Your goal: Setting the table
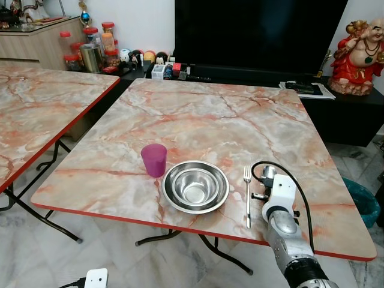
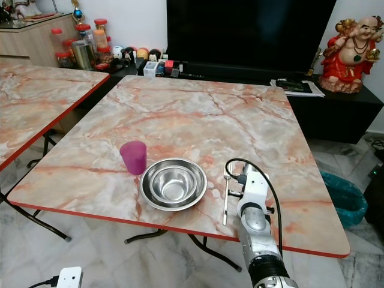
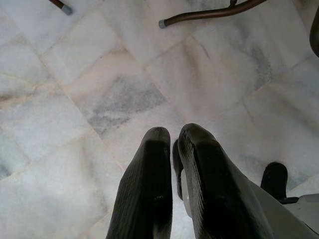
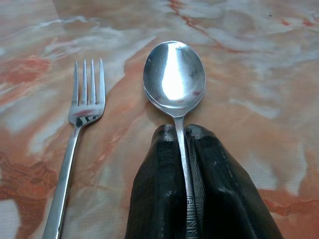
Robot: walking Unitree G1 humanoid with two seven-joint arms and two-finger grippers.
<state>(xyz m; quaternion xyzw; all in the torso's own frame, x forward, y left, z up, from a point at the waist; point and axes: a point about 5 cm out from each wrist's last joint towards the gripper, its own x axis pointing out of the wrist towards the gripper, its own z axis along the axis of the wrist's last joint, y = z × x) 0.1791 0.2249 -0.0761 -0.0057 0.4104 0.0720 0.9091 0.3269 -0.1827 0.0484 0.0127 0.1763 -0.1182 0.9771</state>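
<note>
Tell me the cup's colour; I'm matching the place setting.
Purple cup, clearest in the left eye view.

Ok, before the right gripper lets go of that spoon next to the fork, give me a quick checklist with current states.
1. Spoon pinched by the handle in the right gripper: ok.
2. Spoon parallel to the fork, bowl level with the tines, apart: ok.
3. Spoon touching the table: cannot tell; its bowl looks very close to the surface.
4. Fork lying beside the steel bowl, on its right: ok.
5. Purple cup upright, left of the bowl: ok.
6. Left gripper idle, hanging over the floor: ok.
</note>
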